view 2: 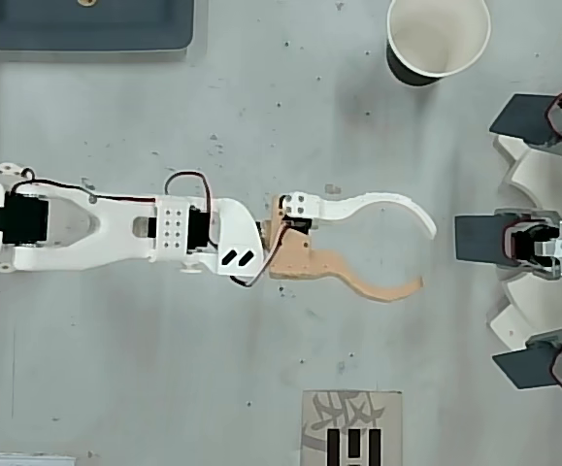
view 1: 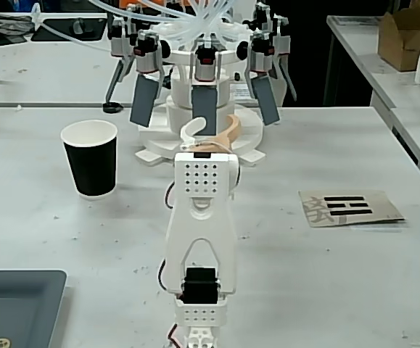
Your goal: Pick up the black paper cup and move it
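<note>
On the pale grey, speckled worktable (view 1: 326, 290) a small tapered black paper cup (view 1: 91, 159) with a white rolled rim and white inside stands upright and empty, to the left of the arm in the fixed view and near the top edge in the overhead view (view 2: 437, 41). The white printed arm (view 2: 106, 228) reaches straight along the middle of the table, and its gripper (view 2: 426, 257), one curved white finger and one curved tan finger, is spread wide with nothing between the tips. It sits well apart from the cup, pointing instead toward a white fixture (view 2: 543, 243) carrying dark grey rectangular paddles and clear tubing at the far end of the table. A dark grey tray (view 1: 17, 308) lies at the near-left corner in the fixed view, and a tan card printed with black bars (view 1: 349, 208) rests to the right of the arm. By my reading the task is at its very start: the approach to the cup is not yet made. The next move calls for swinging the arm sideways toward the cup, to the left in the fixed view, keeping the fingers parted, lowering so they pass on either side of the cup's wall, and closing gently enough that the thin paper does not crush or tip.
</note>
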